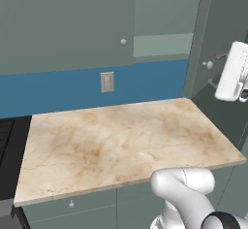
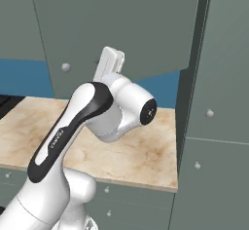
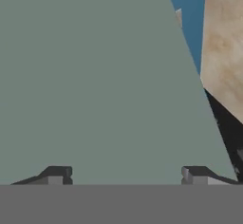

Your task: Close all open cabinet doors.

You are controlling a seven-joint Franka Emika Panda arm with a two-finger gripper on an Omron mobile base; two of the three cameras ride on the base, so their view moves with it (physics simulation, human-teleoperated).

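The pincer (image 3: 126,174), fingers spread apart and holding nothing, faces the flat grey-green face of the open cabinet door (image 3: 95,76) straight ahead and close. That door (image 2: 116,24) hangs swung out above the marble worktop (image 2: 146,151), its knob (image 2: 65,67) low on the left.

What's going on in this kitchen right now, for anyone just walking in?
The white robot arm is working on an open upper cabinet door above the marble counter. Its tool is open, with the fingertips spread and the door's flat panel straight ahead of them; whether it touches the panel cannot be told. The shelf space behind that door is exposed, so it is not closed yet. The neighbouring door to the left is shut.
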